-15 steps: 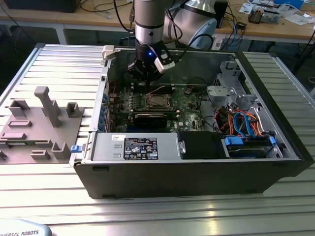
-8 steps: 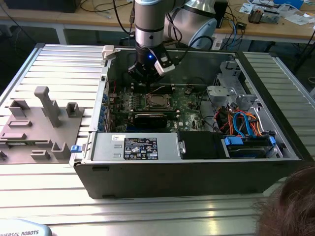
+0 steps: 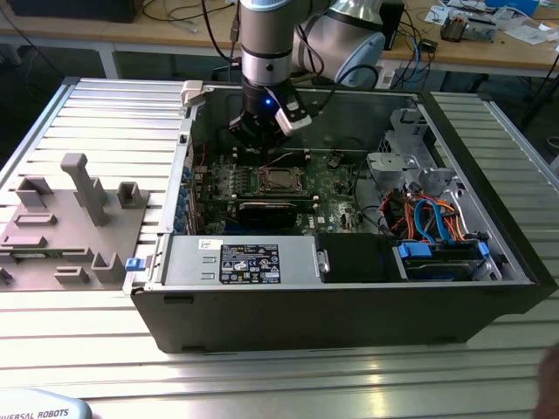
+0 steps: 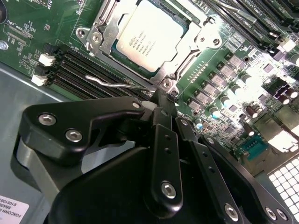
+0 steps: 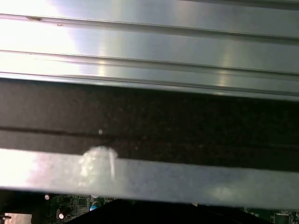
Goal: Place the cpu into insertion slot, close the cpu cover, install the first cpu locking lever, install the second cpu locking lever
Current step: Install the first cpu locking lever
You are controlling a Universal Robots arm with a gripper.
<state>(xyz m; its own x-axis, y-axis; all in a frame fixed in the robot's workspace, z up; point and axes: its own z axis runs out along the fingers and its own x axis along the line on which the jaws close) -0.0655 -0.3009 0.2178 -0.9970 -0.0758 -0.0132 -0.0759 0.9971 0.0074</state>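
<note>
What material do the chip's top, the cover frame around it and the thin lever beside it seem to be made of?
The chip top looks like matte silver-grey metal, with an even dull sheen. The cover frame seems to be pressed steel, bright with glints on its edges. The lever appears to be bent steel wire, thin and shiny. The hand looks like black matte metal or plastic.

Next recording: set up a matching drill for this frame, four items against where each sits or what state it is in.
Items
1. cpu
2. cpu cover
3. locking lever
4. gripper

Descriptions
A. thin silvery wire rod lying over the black memory slots
B. metal frame closed down around the chip
C. seated in the socket, silver top facing up
D. black, hovering at the socket's corner, next to the wire rod

Pairs: 1-C, 2-B, 3-A, 4-D
</note>
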